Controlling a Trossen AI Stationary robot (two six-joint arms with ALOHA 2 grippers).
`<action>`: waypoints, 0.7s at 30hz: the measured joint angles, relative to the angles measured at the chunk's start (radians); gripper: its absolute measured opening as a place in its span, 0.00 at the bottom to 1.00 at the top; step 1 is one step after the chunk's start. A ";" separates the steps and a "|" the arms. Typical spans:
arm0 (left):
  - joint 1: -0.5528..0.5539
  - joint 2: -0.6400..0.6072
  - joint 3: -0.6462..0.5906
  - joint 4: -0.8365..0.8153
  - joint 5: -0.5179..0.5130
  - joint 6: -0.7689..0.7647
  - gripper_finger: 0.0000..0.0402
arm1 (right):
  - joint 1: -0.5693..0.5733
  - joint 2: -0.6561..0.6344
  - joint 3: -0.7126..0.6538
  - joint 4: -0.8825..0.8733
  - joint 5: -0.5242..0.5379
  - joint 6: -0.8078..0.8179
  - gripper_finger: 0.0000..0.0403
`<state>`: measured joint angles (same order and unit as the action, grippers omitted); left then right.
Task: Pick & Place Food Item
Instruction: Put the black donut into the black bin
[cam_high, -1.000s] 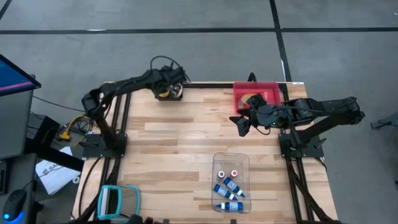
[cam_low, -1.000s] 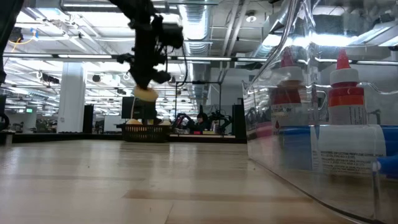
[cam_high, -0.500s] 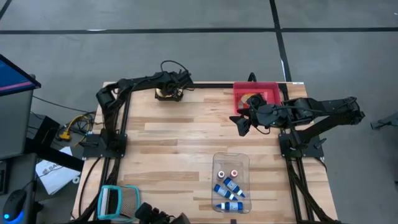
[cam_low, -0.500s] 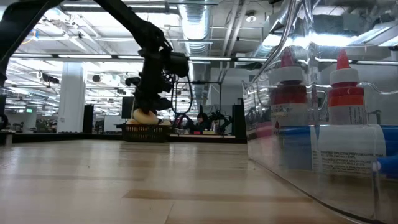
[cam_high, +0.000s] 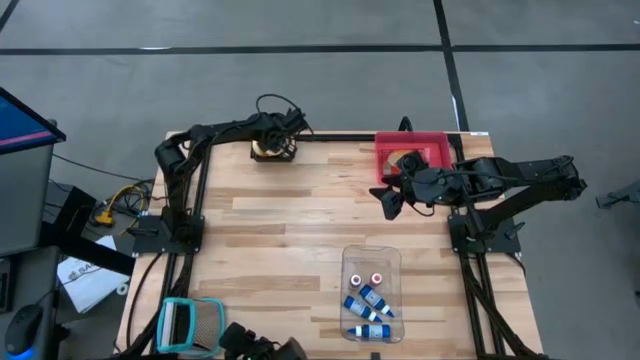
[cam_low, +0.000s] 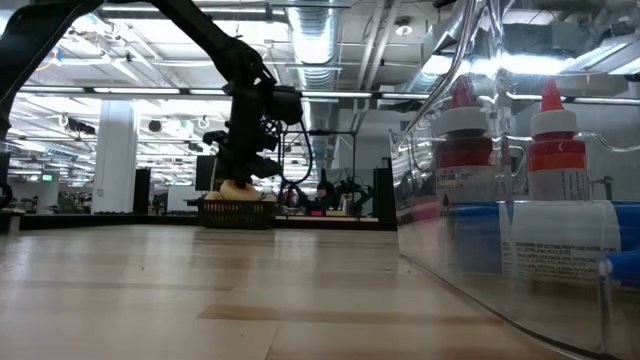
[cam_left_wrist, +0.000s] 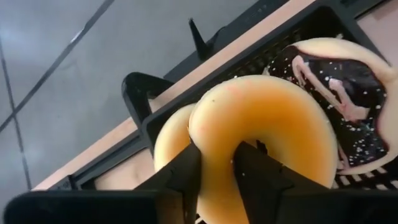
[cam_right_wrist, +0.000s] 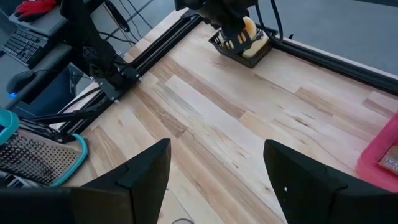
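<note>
Smooth glazed donut (cam_left_wrist: 267, 130), matt wood table (cam_high: 290, 240)

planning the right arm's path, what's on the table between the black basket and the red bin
Nothing: in the high view only bare wood separates the black basket from the red bin. The right gripper hangs open nearer the camera side.

Chocolate doughnut (cam_left_wrist: 348, 93) half hidden behind plain doughnut (cam_left_wrist: 261, 143); black basket (cam_left_wrist: 186, 102) cut off at frame edge.

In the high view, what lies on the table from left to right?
Teal basket → black basket under the left end effector → clear bin with bottles → right end effector → red tray.
</note>
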<state>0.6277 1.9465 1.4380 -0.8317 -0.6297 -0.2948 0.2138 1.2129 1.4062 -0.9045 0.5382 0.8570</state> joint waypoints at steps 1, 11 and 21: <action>0.003 0.000 0.000 -0.004 -0.009 0.001 0.23 | 0.001 0.000 0.000 0.000 -0.005 0.000 0.62; 0.008 -0.011 0.000 -0.034 -0.007 -0.019 0.35 | 0.009 0.000 0.000 -0.001 -0.007 0.007 0.62; 0.015 -0.026 0.000 -0.039 -0.025 -0.028 0.35 | 0.009 0.000 0.000 0.000 -0.007 0.008 0.62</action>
<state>0.6422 1.9202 1.4384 -0.8707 -0.6544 -0.3229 0.2230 1.2129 1.4063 -0.9047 0.5310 0.8654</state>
